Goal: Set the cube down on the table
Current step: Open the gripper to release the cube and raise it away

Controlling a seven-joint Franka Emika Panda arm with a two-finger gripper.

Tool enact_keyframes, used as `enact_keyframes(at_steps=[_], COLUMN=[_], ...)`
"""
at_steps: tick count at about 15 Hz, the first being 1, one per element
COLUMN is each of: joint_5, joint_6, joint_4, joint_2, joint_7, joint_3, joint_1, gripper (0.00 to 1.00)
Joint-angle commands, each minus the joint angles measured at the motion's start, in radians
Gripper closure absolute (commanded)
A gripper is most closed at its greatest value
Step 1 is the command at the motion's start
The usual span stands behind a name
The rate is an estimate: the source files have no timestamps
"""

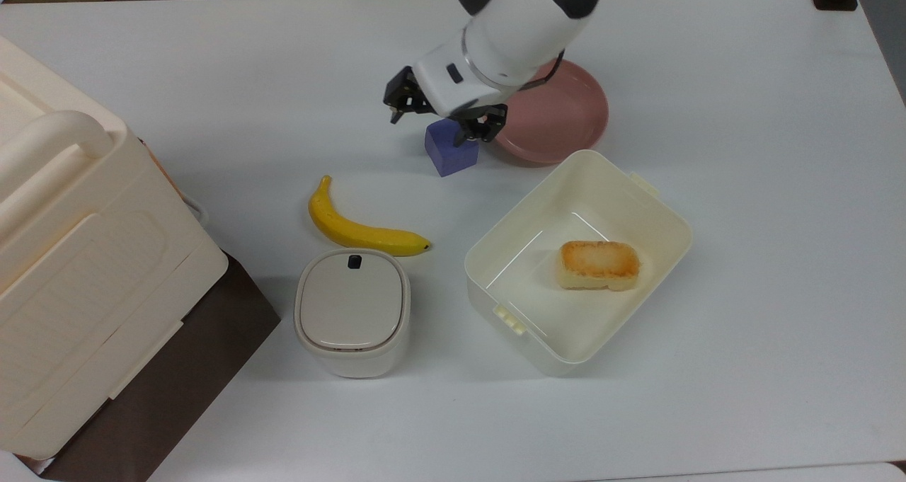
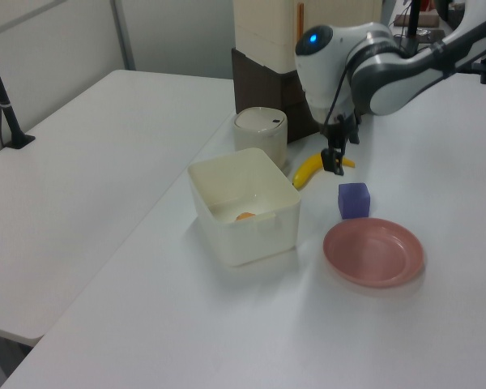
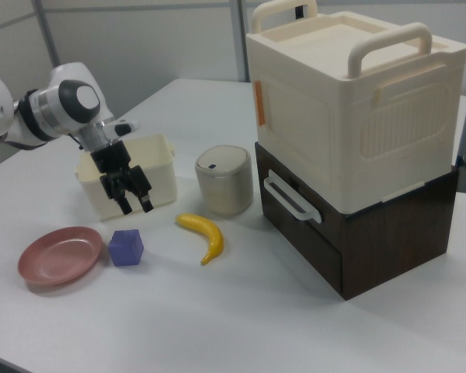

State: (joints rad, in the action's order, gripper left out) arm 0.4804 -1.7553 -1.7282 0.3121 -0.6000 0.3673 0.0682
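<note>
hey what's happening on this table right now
A white robot arm has set a small purple cube on the table, between the pink plate and the banana. Its gripper hangs open above the cube, not touching it. A piece of bread lies in the cream box.

The light is bright and even, and it seems to come from above. The white table [image 1: 743, 185] looks a little blue in the top view, with small soft shadows under the cube [image 1: 451, 151] and beside the open box [image 1: 665, 213]. The nearby things look sharp, while the far part of the room in the left view looks a bit soft.
</note>
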Motion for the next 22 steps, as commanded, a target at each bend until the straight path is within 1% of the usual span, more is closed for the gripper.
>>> enact_keyframes(at_steps=[1,2,4,5,7,9,12,13,14,16,18,19,22], joint_5=[-0.023,-0.054,-0.113,-0.178,-0.268,-0.336,-0.408,-0.426,-0.446,-0.482,-0.496,-0.497,-0.497], joint_6=[0.022,0.02,0.022,0.023,0.052,0.074,0.086,0.086,0.088,0.088,0.097,0.103,0.109], joint_4=[0.039,0.044,0.061,0.061,0.062,0.062,0.064,0.064,0.064,0.07,0.097,0.099,0.099], joint_2=[-0.056,-0.071,-0.125,-0.178,-0.238,-0.29,-0.341,-0.356,-0.364,-0.364,-0.361,-0.361,-0.363], joint_7=[-0.004,0.002,0.049,0.113,0.224,0.317,0.393,0.425,0.446,0.451,0.45,0.451,0.46], joint_3=[-0.005,-0.008,-0.046,-0.097,-0.19,-0.269,-0.361,-0.398,-0.445,-0.514,-0.556,-0.564,-0.564], joint_1=[0.033,0.047,0.064,0.064,0.053,0.05,0.048,0.038,0.019,-0.013,-0.037,-0.044,-0.042], gripper=[0.0,0.0,0.0,0.0,0.0,0.0,0.0,0.0,0.0,0.0,0.0,0.0,0.0])
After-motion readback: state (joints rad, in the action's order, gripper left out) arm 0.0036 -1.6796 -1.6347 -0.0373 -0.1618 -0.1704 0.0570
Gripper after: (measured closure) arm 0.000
